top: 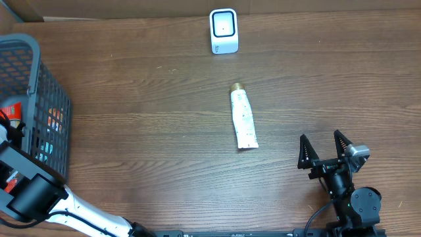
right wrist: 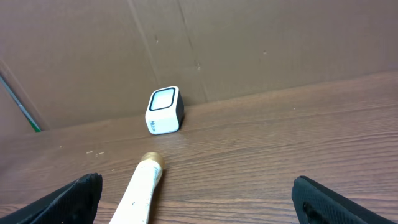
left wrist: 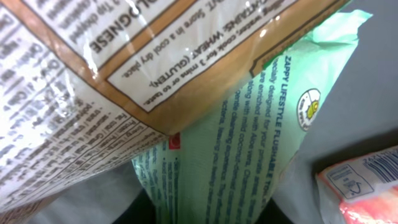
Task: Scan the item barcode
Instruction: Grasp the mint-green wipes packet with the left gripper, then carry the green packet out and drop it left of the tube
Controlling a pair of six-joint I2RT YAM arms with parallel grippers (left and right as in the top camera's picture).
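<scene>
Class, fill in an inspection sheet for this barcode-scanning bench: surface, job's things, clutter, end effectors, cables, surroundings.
Surface: brown wood-grain table.
Job's things: white scanner at the far edge; white tube with a gold cap, lying flat near the centre, apart from the scanner.
Clutter: dark mesh basket at the left, holding packets, among them a green packet.
End effectors: right end effector open and empty; left end effector down in the basket, jaws hidden.
Cables: black cable by the right arm's base.
Surroundings: cardboard wall behind the table.
</scene>
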